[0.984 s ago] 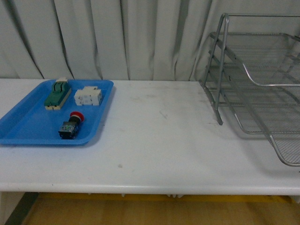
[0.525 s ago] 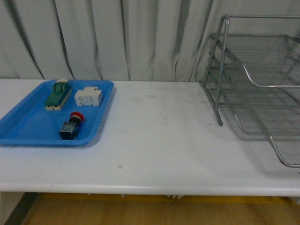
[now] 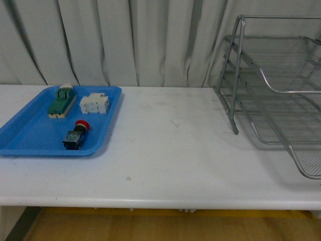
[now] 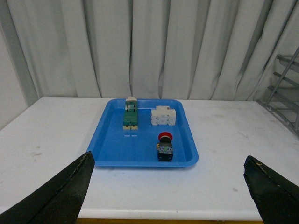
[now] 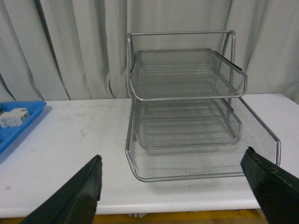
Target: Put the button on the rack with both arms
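red-capped button (image 3: 76, 134) lies in the blue tray (image 3: 30, 134) before the left gripper (image 4: 168, 159); right gripper (image 5: 171, 155) faces the rack (image 3: 235, 75); both spread apart, probably for a handover.

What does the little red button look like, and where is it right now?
The button is small, with a round red cap on a dark, blocky body that has bluish bits. It looks like plastic. It seems to lie on its side, cap pointing away from the robot, on the floor of the blue tray near the tray's front edge. Only the tray touches it. The white block and green switch sit apart, further back. Nothing holds it.
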You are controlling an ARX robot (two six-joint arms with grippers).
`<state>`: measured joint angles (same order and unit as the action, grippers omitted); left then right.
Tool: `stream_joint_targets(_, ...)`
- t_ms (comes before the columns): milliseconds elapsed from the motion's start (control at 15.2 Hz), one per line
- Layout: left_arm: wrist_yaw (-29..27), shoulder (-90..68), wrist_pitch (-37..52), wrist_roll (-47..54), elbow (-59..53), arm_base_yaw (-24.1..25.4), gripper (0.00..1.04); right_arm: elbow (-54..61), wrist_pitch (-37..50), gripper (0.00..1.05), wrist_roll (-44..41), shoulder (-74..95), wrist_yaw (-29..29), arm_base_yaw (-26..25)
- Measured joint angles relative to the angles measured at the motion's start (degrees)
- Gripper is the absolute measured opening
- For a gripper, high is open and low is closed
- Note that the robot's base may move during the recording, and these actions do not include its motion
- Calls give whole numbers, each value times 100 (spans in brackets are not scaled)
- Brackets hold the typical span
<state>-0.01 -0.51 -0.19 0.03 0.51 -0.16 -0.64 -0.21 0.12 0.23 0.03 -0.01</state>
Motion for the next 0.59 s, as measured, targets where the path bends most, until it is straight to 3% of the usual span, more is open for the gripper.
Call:
stream_joint_targets(66, 0, 0, -2, 0, 0, 0, 98, 0, 0, 96, 0, 0, 0, 0)
stream_joint_targets(328, 0, 0, -2, 0, 0, 0, 98, 0, 0, 98, 2, 0, 0, 0)
stream_joint_targets(459, 136, -1392, -1703, -850, 955, -133, 98, 0, 2, 98, 2, 0, -2, 0)
stream_joint_targets(591, 280, -2671, -643, -1027, 1604, -122, 98, 0, -2, 98, 2, 0, -2, 0)
